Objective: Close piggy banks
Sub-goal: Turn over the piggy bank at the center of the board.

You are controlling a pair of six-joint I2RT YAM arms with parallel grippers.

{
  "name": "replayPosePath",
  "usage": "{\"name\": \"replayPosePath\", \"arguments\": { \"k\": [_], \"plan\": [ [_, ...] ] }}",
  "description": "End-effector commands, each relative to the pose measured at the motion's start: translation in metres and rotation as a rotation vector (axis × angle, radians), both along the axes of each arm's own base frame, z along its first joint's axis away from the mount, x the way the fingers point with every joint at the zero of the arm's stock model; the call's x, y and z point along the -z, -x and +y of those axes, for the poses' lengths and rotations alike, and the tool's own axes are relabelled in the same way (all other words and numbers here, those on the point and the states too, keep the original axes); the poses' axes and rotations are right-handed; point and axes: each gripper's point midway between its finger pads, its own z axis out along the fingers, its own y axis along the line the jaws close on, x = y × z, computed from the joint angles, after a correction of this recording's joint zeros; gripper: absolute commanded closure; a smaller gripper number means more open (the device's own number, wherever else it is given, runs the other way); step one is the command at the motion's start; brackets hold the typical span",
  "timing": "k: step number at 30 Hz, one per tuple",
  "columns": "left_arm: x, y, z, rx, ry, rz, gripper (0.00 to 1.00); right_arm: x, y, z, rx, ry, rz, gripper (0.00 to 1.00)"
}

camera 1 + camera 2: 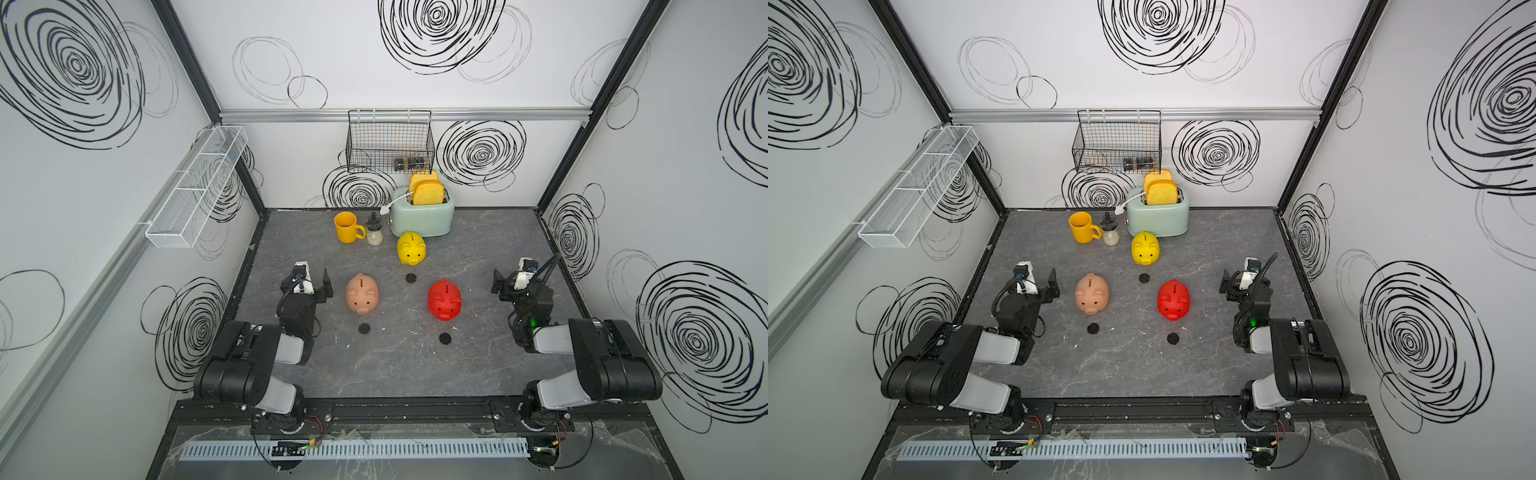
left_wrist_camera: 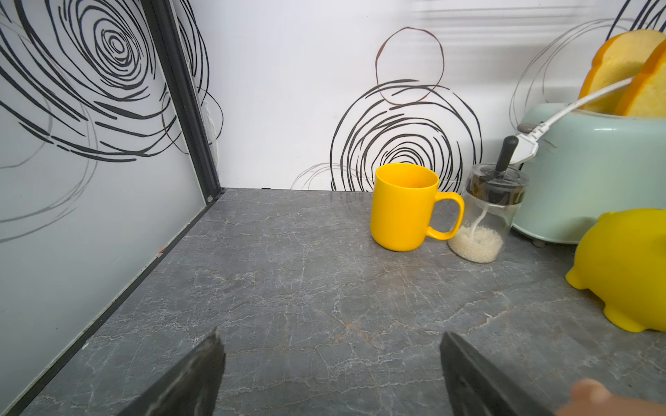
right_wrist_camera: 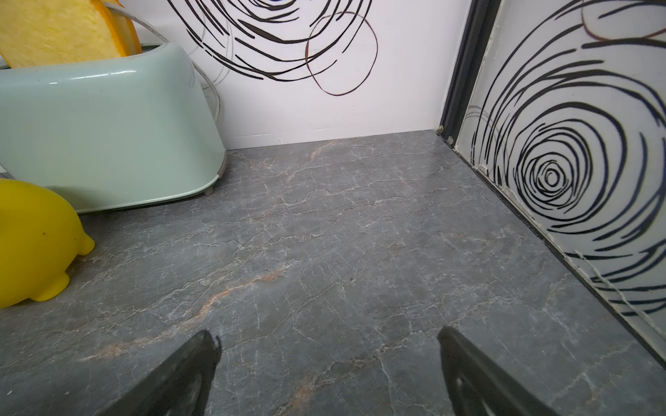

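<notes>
**A:** What is nearest?

**B:** Both arms are folded at the near edge of the grey marbled table [image 1: 395,374]. The left gripper [image 2: 331,342] has its jaws spread wide, with only bare tabletop between them. The right gripper [image 3: 328,335] is likewise wide apart and holds nothing.

**A:** And the pigs?

**B:** Two black discs come first, lying flat. The near-left plug [image 1: 364,328] lies just in front of the pink piggy bank [image 1: 362,293]. The near-right plug [image 1: 445,338] lies just in front of the red piggy bank [image 1: 444,299]. Both pigs stand upright on their feet, coin slots up and snouts toward the near edge. The pink one is just beside the left gripper without touching it (a pale pink bit of it shows at the edge of the left wrist view). The red one stands well apart from the right gripper.

**A:** Further back?

**B:** A third plug [image 1: 411,277] lies between and beyond those two pigs. Just past it is the yellow piggy bank [image 1: 411,248], upright and facing the same way, close in front of the mint toaster [image 1: 422,216]. I cannot tell whether the two touch.

**A:** And the far end?

**B:** A yellow mug [image 1: 347,227] stands with its handle toward a glass jar [image 1: 374,235] of white grains. Two bread slices [image 1: 426,192] stand in the toaster. A black wire basket [image 1: 388,143] hangs on the back wall, and a white mesh shelf [image 1: 195,187] hangs on the left wall.
</notes>
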Motion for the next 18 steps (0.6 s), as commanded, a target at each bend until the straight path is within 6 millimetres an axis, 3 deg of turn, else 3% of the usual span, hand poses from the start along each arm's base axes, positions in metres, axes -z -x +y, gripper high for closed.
{"name": "replayPosePath", "arguments": {
  "k": [1, 12, 18],
  "plan": [
    [-0.018, 0.0, 0.0, 0.001, 0.004, -0.074, 0.04, -0.006, -0.005, 0.002, -0.012, 0.011, -0.015, 0.02],
    [-0.019, 0.001, 0.001, -0.006, 0.004, -0.079, 0.04, -0.006, -0.006, 0.002, -0.027, -0.002, -0.016, 0.02],
    [-0.043, 0.027, 0.007, -0.17, -0.054, -0.162, 0.04, -0.007, -0.005, 0.002, -0.026, -0.001, -0.019, 0.02]
  ]
}}
